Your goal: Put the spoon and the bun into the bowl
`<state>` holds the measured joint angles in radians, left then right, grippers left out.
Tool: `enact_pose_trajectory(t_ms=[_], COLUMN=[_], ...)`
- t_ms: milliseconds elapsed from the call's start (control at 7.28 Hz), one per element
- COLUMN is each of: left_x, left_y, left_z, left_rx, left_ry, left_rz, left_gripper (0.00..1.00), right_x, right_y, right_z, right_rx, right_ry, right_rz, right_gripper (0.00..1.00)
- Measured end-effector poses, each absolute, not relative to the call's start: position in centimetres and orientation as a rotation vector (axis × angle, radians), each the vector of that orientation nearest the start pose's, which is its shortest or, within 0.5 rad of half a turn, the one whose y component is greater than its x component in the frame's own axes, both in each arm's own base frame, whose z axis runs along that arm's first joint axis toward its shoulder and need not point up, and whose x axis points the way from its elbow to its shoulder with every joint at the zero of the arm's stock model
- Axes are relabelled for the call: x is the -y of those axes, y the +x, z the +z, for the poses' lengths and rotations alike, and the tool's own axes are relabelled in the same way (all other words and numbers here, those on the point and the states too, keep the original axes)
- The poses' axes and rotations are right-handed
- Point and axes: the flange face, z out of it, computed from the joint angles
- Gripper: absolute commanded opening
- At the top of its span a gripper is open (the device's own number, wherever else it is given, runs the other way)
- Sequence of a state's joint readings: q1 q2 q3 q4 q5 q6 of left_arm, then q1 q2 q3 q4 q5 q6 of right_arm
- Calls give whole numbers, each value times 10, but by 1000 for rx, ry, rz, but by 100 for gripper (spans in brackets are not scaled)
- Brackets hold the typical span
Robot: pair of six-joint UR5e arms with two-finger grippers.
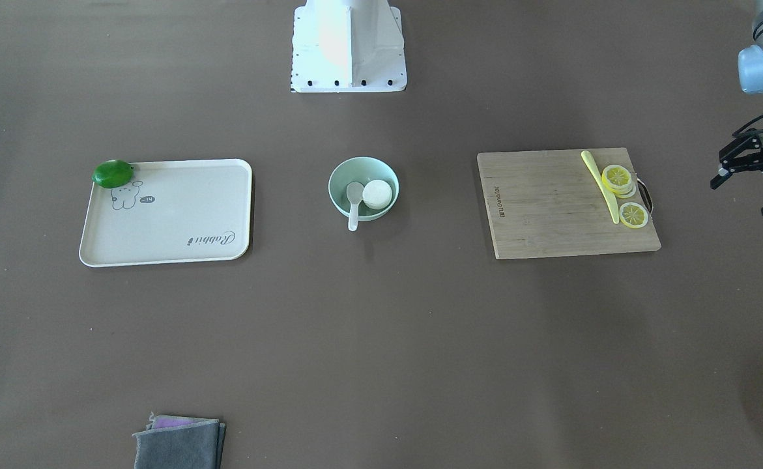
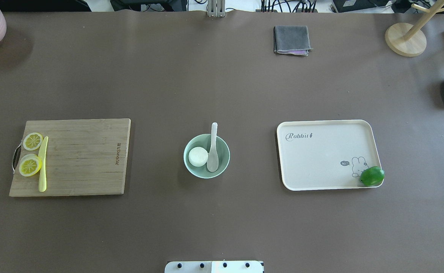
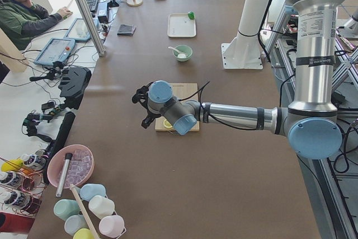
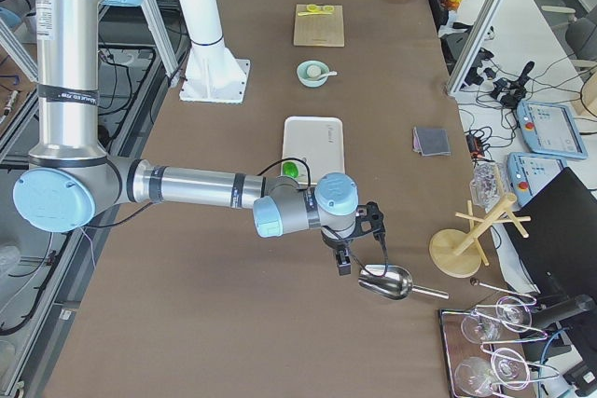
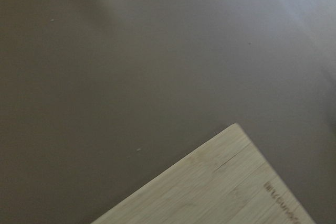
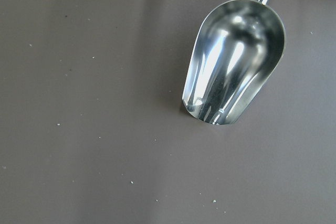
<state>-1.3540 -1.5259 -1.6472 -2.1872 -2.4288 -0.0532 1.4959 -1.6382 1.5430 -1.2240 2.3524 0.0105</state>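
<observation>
The pale mint-green bowl (image 1: 333, 189) stands at the table's middle. The white bun (image 1: 377, 194) lies inside it, flat underside up. The white spoon (image 1: 354, 203) rests in the bowl beside the bun, its scoop inside and its handle over the rim. All three also show in the overhead view: bowl (image 2: 225, 163), bun (image 2: 198, 156), spoon (image 2: 213, 148). My left gripper (image 1: 743, 197) hangs open and empty beyond the cutting board, far from the bowl. My right gripper (image 4: 357, 241) shows only in the exterior right view, near a metal scoop; it is open and empty.
A wooden cutting board (image 1: 544, 208) holds a yellow-green knife (image 1: 599, 185) and lemon slices (image 1: 618, 177). A cream tray (image 1: 179, 221) has a green lime (image 1: 113, 173) at its corner. A folded grey cloth (image 1: 179, 444), a metal scoop (image 6: 236, 61) and a wooden stand (image 2: 405, 38) lie near the edges.
</observation>
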Motion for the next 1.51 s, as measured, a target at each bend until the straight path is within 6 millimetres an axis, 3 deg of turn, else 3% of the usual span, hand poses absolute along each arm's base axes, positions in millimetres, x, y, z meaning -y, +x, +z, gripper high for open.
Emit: enact_pose_trajectory(t_ms=[275,412,687,962,1099,1237,1511], left_x=[493,483,454,431,430,436,436], left_y=[-19,-43,-67,-72,-72,-71,-71], left_z=[591,616,679,705,706,694,646], left_rx=[-832,-802,-763,-743,-759,-771,-776], left_ry=[445,389,290,263,214,163,87], left_rz=[422,377,297,272,250,232,205], left_gripper=[98,98,98,98,98,98,98], right_x=[479,479,473,469,468,465,453], right_y=[27,27,28,28,29,31,37], right_z=[678,679,687,691,688,681,661], right_rx=[792,794,795,796,795,792,779], right_ry=[212,209,186,154,122,91,44], right_rz=[-161,-159,-148,-135,-121,-106,-79], right_gripper=[100,100,100,100,100,100,100])
